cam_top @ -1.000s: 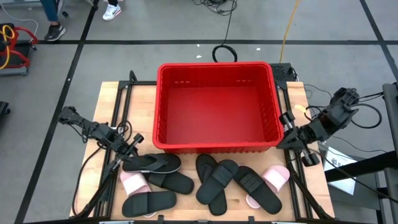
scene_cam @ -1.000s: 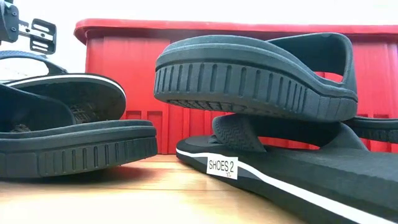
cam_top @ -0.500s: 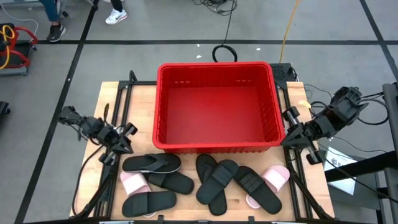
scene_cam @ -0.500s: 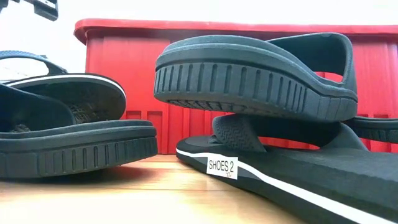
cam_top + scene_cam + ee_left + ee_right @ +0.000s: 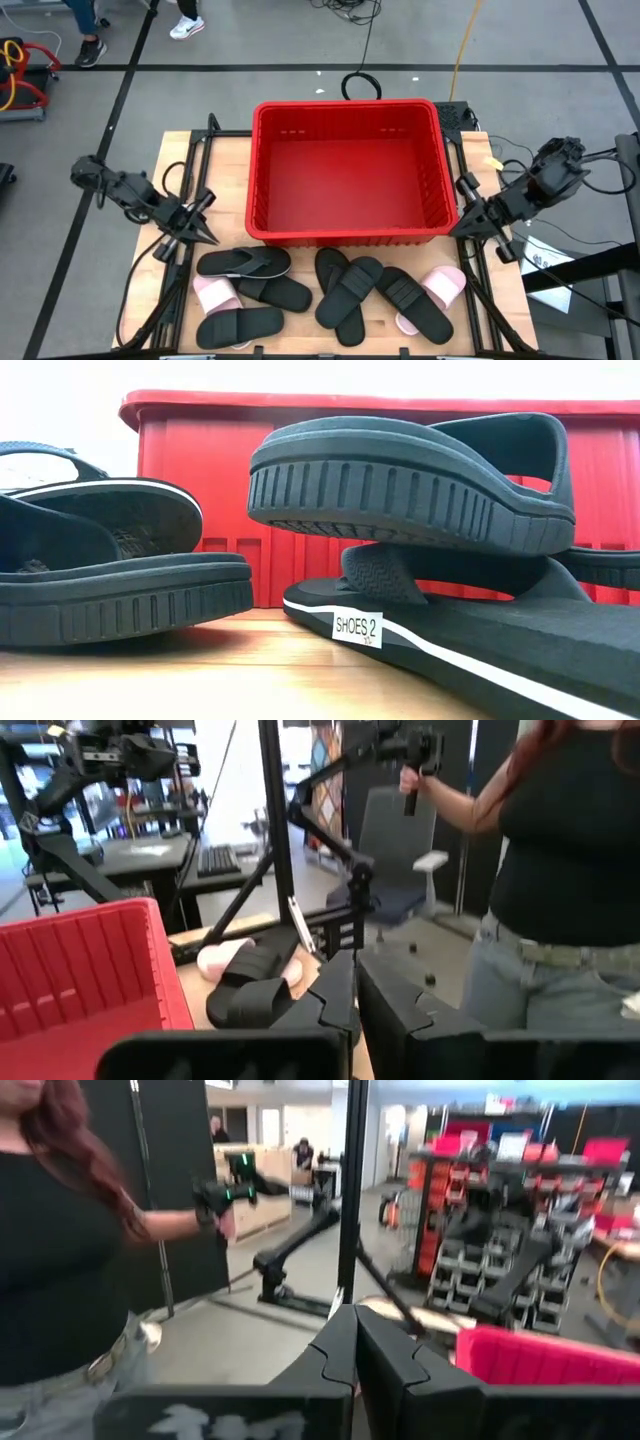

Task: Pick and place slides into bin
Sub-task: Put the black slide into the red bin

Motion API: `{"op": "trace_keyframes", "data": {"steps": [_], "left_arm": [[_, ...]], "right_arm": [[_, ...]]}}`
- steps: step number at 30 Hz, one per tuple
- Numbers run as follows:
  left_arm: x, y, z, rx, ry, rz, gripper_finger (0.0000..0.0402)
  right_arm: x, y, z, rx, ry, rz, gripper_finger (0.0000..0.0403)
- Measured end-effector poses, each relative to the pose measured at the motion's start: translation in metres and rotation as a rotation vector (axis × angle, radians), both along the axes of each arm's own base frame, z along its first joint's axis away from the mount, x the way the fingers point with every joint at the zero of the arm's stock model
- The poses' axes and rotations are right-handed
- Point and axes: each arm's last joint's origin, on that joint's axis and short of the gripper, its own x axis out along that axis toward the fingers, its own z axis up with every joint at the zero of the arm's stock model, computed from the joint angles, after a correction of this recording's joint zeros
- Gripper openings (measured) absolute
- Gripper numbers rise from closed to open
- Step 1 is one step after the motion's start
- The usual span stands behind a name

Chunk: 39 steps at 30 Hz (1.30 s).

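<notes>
We found the red bin (image 5: 347, 170) empty at the table's far middle, and all the slides (image 5: 330, 290) lay in a loose row on the wood just in front of it, black ones overlapping with pink ones at either end, so by our reckoning nothing was placed yet. The left gripper (image 5: 200, 235) sat pinched shut and empty by the bin's left front corner, the right gripper (image 5: 462, 227) likewise shut and empty off its right side. One black thong sandal's sole edge (image 5: 450, 655) carried a white sticker (image 5: 357, 628) reading "SHOES 2".

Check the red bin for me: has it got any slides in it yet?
Empty. The high view shows the red bin's bare floor, and all the slides lie on the table in front of it.
</notes>
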Motion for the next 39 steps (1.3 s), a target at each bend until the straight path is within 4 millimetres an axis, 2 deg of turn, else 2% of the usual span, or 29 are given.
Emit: {"op": "trace_keyframes", "data": {"steps": [3,6,10,15,22,29,34,39], "left_arm": [[0.01,-0.005,0.016,0.029,0.055,0.0,0.0003],[0.02,-0.01,0.028,0.021,0.117,0.004,0.0003],[0.032,-0.016,0.039,-0.002,0.18,0.011,0.0016],[0.04,-0.02,0.05,-0.002,0.199,0.012,0.0027],[0.043,-0.022,0.054,-0.015,0.177,-0.003,0.0025],[0.044,-0.021,0.054,0.018,0.155,0.019,0.001],[0.045,-0.018,0.054,0.062,0.129,0.117,0.0002],[0.046,-0.016,0.054,0.091,0.115,0.199,0.0017]], "right_arm": [[0.002,0.002,-0.005,0.003,0.064,0.021,0.0],[0.003,0.007,-0.012,-0.026,0.132,0.116,0.0],[0.006,0.014,-0.023,-0.082,0.23,0.218,0.0],[0.012,0.019,-0.034,-0.146,0.329,0.234,0.0],[0.014,0.027,-0.039,-0.222,0.338,0.368,0.0],[0.015,0.028,-0.039,-0.226,0.335,0.377,0.0],[0.017,0.028,-0.037,-0.197,0.318,0.365,0.0],[0.018,0.029,-0.034,-0.179,0.288,0.365,0.0]]}}
